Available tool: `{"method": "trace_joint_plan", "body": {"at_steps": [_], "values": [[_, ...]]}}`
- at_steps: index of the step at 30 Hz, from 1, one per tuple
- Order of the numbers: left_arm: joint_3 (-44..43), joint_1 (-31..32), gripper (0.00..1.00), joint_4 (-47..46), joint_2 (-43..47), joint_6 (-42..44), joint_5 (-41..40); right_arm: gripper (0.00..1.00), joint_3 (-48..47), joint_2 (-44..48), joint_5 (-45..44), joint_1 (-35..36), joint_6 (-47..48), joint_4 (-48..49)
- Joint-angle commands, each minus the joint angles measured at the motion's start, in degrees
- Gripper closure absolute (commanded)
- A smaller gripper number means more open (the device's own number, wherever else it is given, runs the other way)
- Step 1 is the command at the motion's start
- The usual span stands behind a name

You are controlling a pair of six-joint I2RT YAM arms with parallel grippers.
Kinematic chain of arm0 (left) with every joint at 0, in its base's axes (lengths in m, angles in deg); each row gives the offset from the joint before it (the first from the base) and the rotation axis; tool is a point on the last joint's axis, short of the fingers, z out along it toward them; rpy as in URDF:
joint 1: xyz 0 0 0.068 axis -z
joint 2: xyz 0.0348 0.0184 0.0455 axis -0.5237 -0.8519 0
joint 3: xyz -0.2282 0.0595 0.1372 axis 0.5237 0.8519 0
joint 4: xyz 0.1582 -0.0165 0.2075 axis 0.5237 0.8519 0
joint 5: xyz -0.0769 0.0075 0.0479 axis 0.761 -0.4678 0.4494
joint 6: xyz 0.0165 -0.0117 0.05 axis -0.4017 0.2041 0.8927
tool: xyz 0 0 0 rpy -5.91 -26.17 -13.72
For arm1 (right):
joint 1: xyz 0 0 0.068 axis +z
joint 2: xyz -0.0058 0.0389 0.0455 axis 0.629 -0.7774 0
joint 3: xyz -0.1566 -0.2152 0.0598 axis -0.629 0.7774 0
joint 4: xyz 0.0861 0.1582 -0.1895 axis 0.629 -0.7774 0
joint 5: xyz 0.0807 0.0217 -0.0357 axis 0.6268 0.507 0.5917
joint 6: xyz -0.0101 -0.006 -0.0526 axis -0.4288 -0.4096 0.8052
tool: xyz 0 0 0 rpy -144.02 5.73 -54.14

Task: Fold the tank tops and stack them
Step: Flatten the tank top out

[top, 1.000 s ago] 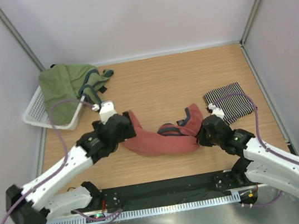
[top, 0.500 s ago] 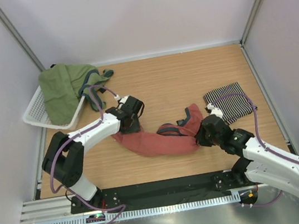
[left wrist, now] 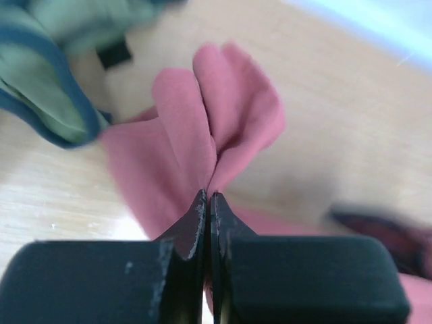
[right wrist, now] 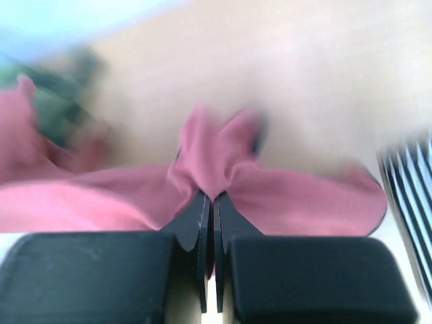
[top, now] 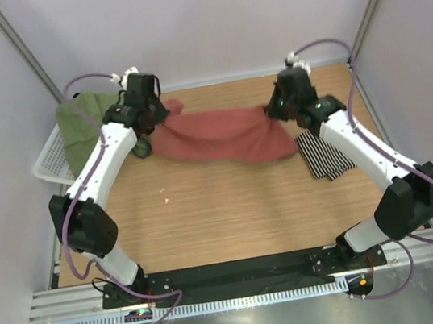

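Top external view showed my left pincer (top: 152, 113) and right pincer (top: 277, 109) each clamped on one end of the red top (top: 221, 135). It was stretched between them over the far part of the surface (top: 233, 216), I judged so it could be laid flat for folding. The striped top (top: 325, 154) lay folded by its right end. With the wrist views blurred, I held perhaps the hem corners.

No text, label, brand mark or number can be read in any view. The salmon-red tank top (top: 221, 137), the striped tank top (top: 324, 158), the green cloth (top: 82, 133) and the white basket (top: 49, 162) show no lettering, and both wrist views are too blurred for fine print.
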Motion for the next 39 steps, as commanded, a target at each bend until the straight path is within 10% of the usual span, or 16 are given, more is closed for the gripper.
{"method": "trace_joint_plan", "body": {"at_steps": [1,5,7,10,12,15,20,31,39], "values": [[-2.9,-0.3,1.0,0.0,12.0,0.9,-3.0,0.99,-14.5,2.6,4.3,-1.0,6.2,0.0],[16.1,-0.3,0.95,-8.3,27.9,-1.5,-3.8,0.99,0.0,11.3,10.5,0.9,4.3,6.3],[30.6,-0.3,0.59,-11.6,34.0,-4.9,-1.1,0.95,8.3,16.0,11.0,2.8,1.5,8.1],[48.6,1.0,0.51,-14.6,45.6,-8.8,0.8,0.91,26.6,26.6,6.9,5.1,-3.3,11.1],[57.3,2.2,0.2,-13.9,55.2,-10.4,0.3,0.73,37.3,33.8,5.0,6.0,-7.1,10.5],[63.0,3.0,0.0,-9.6,68.2,-10.9,-1.4,0.38,43.9,46.7,-0.5,6.0,-9.6,5.7],[63.2,3.0,0.0,-5.1,74.5,-10.2,-6.2,0.32,43.5,48.9,-2.8,6.0,-7.9,4.4],[45.2,2.3,0.0,-4.9,36.6,-5.8,-4.1,0.33,26.3,16.8,-14.1,4.4,-1.1,1.9],[46.7,2.2,0.0,-10.4,31.9,-6.9,-1.3,0.38,29.0,10.6,-11.2,-7.3,-7.6,7.5]]}}
